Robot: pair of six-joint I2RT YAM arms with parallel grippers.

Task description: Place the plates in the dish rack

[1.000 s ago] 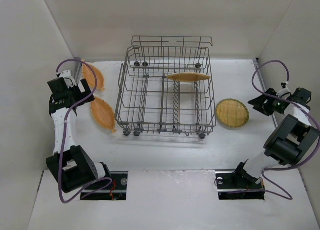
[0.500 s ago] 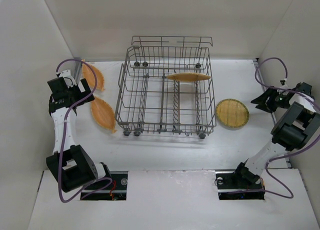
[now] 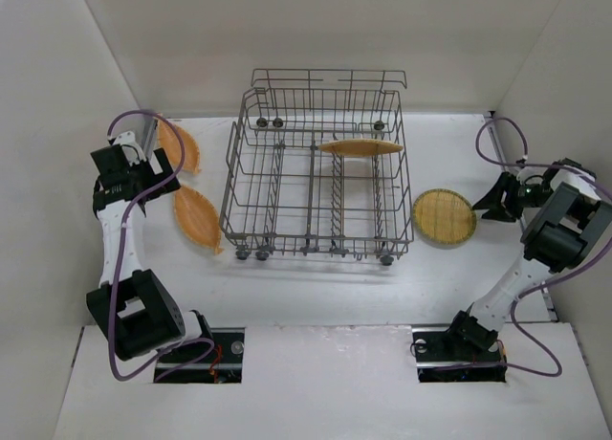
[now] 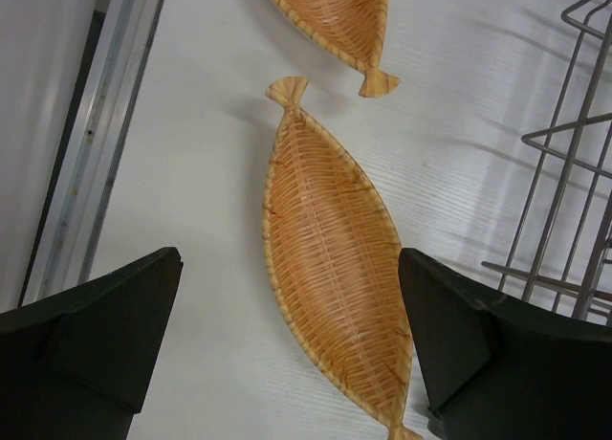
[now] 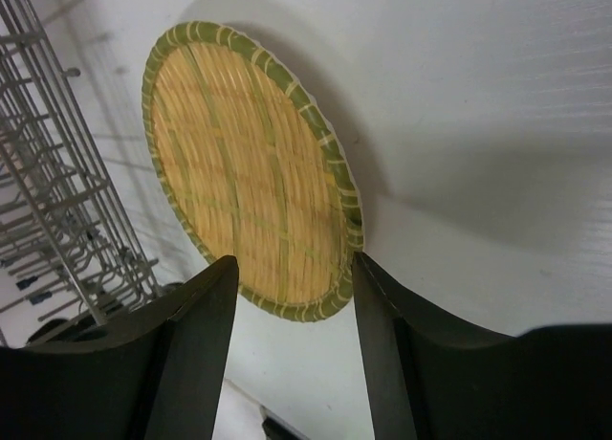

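Note:
The grey wire dish rack stands mid-table with one orange-tan plate upright in its tines. Two leaf-shaped plates lie left of it: one near, one further back. The round yellowish woven plate lies right of the rack. My left gripper is open above the near leaf plate. My right gripper is open just right of the round plate's edge, holding nothing.
The rack's wire edge shows in the left wrist view and in the right wrist view. A metal rail runs along the left wall. White walls close in on both sides.
My right gripper has turned and dropped toward the round plate. My left arm has barely shifted. The plates and rack have not moved.

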